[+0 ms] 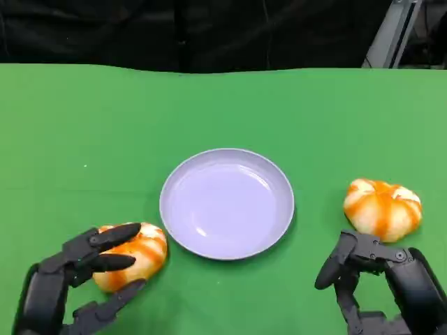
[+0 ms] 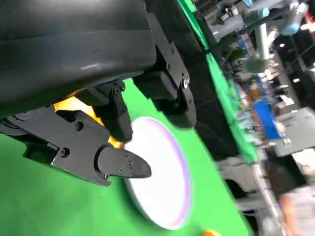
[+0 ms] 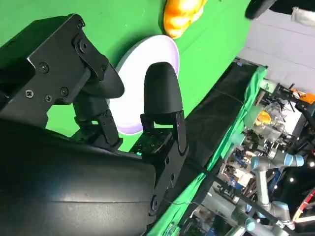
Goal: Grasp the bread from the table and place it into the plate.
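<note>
Two round orange-and-white breads lie on the green table. The left bread sits left of the lilac plate, and my left hand is over it, fingers apart, not gripping it. In the left wrist view a patch of that bread shows between the palm and the fingers, with the plate beyond. The right bread lies free, right of the plate. My right hand sits just in front of it, fingers apart, holding nothing. The plate holds nothing.
The green cloth stretches far behind the plate to a dark backdrop. A metal stand leg rises at the back right. The right wrist view has the left bread past the plate, and lab equipment off the table.
</note>
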Action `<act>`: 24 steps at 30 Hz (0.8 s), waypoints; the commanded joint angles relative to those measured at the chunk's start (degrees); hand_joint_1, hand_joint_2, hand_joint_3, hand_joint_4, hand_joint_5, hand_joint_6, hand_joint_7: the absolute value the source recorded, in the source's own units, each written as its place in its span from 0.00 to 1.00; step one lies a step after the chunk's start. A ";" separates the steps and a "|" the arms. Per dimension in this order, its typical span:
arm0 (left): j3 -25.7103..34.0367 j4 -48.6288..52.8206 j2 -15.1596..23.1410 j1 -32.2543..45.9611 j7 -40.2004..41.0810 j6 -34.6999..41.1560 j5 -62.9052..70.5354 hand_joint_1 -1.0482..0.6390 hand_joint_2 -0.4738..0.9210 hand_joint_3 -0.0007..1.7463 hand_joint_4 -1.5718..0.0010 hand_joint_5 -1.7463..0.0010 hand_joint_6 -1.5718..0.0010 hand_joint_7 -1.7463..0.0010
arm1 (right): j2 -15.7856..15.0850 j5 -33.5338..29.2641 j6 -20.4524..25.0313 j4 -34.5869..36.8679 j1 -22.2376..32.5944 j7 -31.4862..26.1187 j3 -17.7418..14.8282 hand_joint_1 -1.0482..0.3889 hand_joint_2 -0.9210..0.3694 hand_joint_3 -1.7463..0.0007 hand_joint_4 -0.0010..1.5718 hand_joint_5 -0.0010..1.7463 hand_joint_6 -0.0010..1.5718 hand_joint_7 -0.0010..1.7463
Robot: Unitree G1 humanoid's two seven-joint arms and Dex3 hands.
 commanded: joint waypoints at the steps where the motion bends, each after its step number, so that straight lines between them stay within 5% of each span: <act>1: -0.87 -0.48 2.55 -0.36 5.05 0.31 8.88 0.44 0.98 0.01 0.69 0.80 0.69 1.00 | -0.47 -0.03 -0.71 0.01 -0.04 -0.25 -0.18 0.82 0.48 0.16 0.54 0.93 0.51 0.77; 9: -4.15 -2.47 6.14 -0.52 10.68 5.62 22.88 0.35 0.97 0.00 0.78 0.86 0.80 1.00 | -0.53 0.02 -1.68 0.42 -0.08 -0.34 -0.30 0.83 0.47 0.16 0.54 0.93 0.51 0.76; 13: -8.52 -8.49 8.57 -2.03 4.24 20.16 36.01 0.26 0.99 0.00 0.86 0.90 0.87 1.00 | -0.09 -0.26 -0.25 -0.87 0.61 -0.20 0.17 0.82 0.48 0.16 0.54 0.93 0.51 0.77; 24: -15.08 -9.73 11.20 -5.30 3.39 31.05 42.93 0.25 0.98 0.00 0.84 0.89 0.87 1.00 | -0.28 -0.24 -0.08 -1.37 0.74 -0.13 0.17 0.82 0.48 0.16 0.54 0.94 0.51 0.76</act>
